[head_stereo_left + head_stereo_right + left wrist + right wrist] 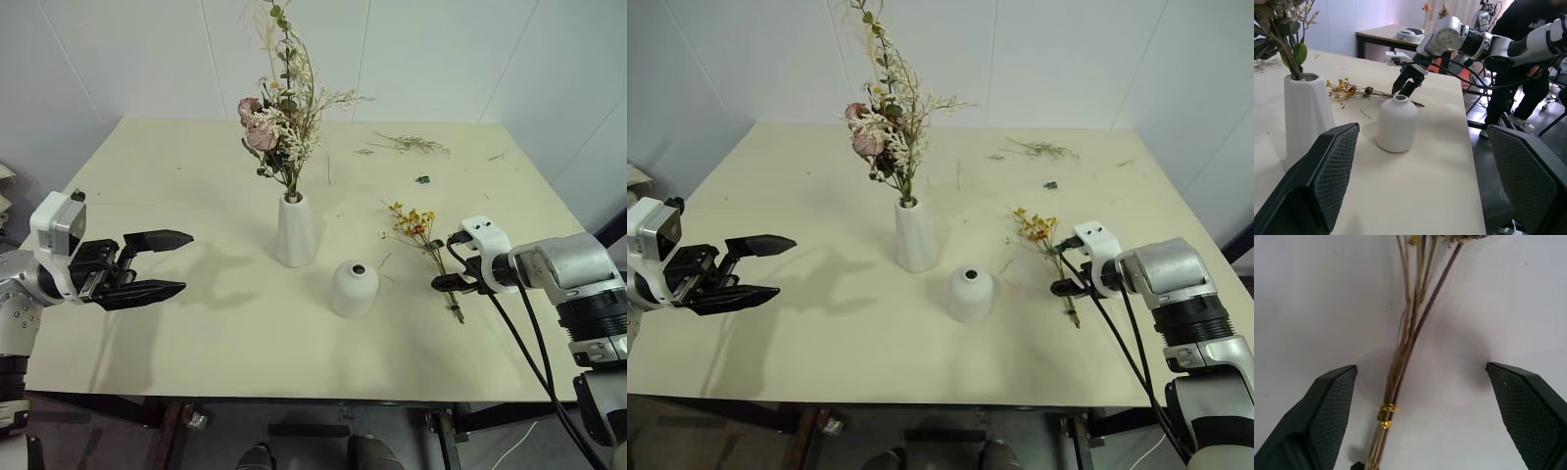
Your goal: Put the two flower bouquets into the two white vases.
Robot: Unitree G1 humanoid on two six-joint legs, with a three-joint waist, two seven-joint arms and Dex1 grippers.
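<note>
arms: silver-grey rounded shells | wrists: white camera blocks | left gripper (157, 264): 2 black fingers (cross-hatched pads) | right gripper (1407, 85): black fingers, white bracket | cables: black, looping along right forearm

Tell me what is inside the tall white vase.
The tall vase holds the rose bouquet, its stems going in at the mouth. The vase wall hides the lower stems, so how deep they go is unseen.

The two eye views look down from up high at the same table (147, 196) from nearly one spot. The left wrist view sits low and looks sideways across the table at the round vase (1396, 122). The right wrist view looks down, very close, at thin stems (1400, 357).
</note>
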